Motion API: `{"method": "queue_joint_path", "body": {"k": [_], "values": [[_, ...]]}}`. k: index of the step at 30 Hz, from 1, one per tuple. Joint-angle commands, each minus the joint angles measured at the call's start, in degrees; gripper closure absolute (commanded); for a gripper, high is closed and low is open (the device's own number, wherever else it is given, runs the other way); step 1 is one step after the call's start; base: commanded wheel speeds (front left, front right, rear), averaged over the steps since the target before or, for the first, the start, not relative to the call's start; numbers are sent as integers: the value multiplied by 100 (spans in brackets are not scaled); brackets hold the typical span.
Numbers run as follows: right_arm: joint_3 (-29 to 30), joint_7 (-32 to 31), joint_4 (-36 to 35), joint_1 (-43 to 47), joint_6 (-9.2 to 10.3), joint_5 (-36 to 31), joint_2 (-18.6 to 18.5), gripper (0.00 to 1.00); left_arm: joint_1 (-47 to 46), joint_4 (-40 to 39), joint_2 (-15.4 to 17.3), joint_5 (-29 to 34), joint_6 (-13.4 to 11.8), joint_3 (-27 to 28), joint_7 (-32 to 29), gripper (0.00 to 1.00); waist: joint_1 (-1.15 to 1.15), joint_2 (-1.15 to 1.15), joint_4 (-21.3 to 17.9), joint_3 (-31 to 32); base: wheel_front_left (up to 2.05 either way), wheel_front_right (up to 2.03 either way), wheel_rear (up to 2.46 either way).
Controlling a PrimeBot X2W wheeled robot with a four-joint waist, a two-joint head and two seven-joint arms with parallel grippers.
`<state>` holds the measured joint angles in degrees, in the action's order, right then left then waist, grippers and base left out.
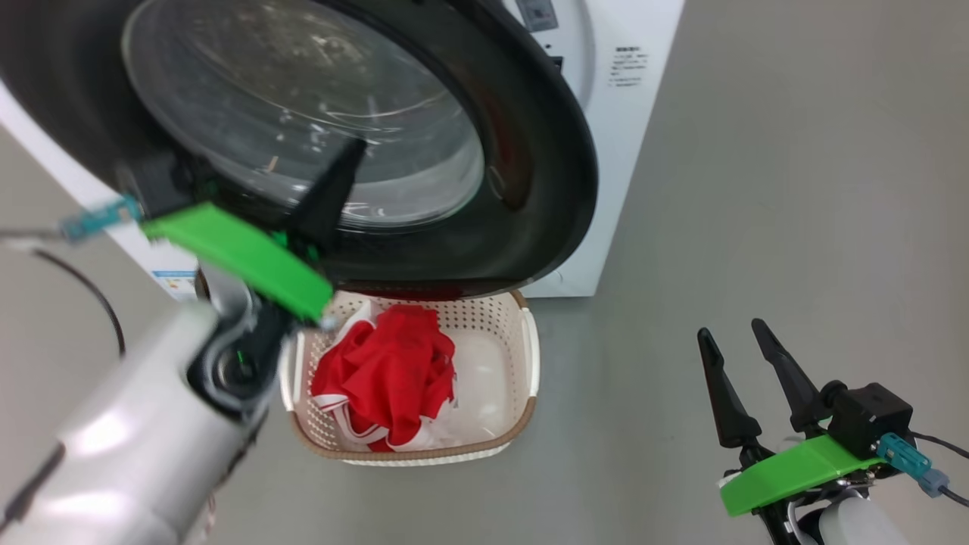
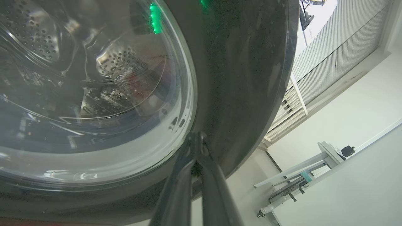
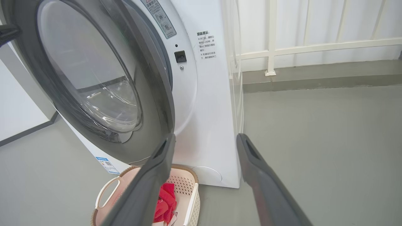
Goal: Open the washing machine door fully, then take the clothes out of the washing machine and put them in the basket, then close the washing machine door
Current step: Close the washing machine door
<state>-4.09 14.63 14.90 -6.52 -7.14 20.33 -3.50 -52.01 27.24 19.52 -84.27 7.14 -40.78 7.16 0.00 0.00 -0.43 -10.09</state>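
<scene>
- washing machine door: wide glossy black ring around a bulging clear glass window. Ajar, swung out, free edge standing off the cabinet front. In the head view its lower rim overhangs the basket's far end.
- washing machine: white boxy front-loader, upright on the floor, blue label at a lower corner. Perforated steel drum visible through the glass.
- basket: cream, perforated walls, brown rim, white side handles. On the floor just in front of the machine, under the door.
- clothes: red piece with white bands, crumpled in the basket's left half.
</scene>
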Motion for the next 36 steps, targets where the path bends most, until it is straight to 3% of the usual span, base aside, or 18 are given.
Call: {"method": "queue_joint_path", "body": {"k": [1, 3, 10, 13, 14, 15, 20, 28, 36], "values": [[-76, 37, -147, 7, -35, -27, -58, 0, 73, -164, 256, -4, 35, 120, 123, 91, 0, 0, 128, 97, 0, 0, 0], [-63, 37, -148, 35, -35, -26, -64, 0, 295, -219, 306, -34, 35, 41, 245, 78, 0, 0, 177, 136, 0, 0, 0], [-22, 37, -162, 150, -35, 0, -121, 0, 950, -349, 565, -20, 35, -124, 578, 53, 0, 0, 318, 250, 0, 0, 0], [-3, 37, -168, 205, -35, 13, -145, 0, 1173, -326, 661, 170, 35, -174, 703, 27, 0, 0, 355, 296, 0, 0, 0], [12, 37, -167, 245, -35, 22, -159, 0, 1333, -302, 710, 281, 35, -152, 749, 7, 0, 0, 371, 321, 0, 0, 0], [21, 37, -165, 266, -35, 26, -163, 0, 1416, -293, 728, 329, 35, -132, 762, 2, 0, 0, 376, 333, 0, 0, 0], [43, 37, -157, 345, -35, 35, -165, 0, 1787, -262, 770, 477, 35, 159, 780, 0, 0, 0, 362, 382, 0, 0, 0], [83, 37, -140, 536, -35, 67, -164, 0, 2822, -263, 745, 924, 35, 1149, 783, 0, 0, 0, 236, 554, 0, 0, 0], [136, 37, -158, 735, -35, 105, -193, 0, 3689, -262, 610, 1758, 35, 1992, 783, 0, 0, 0, 161, 682, 0, 0, 0]]}}
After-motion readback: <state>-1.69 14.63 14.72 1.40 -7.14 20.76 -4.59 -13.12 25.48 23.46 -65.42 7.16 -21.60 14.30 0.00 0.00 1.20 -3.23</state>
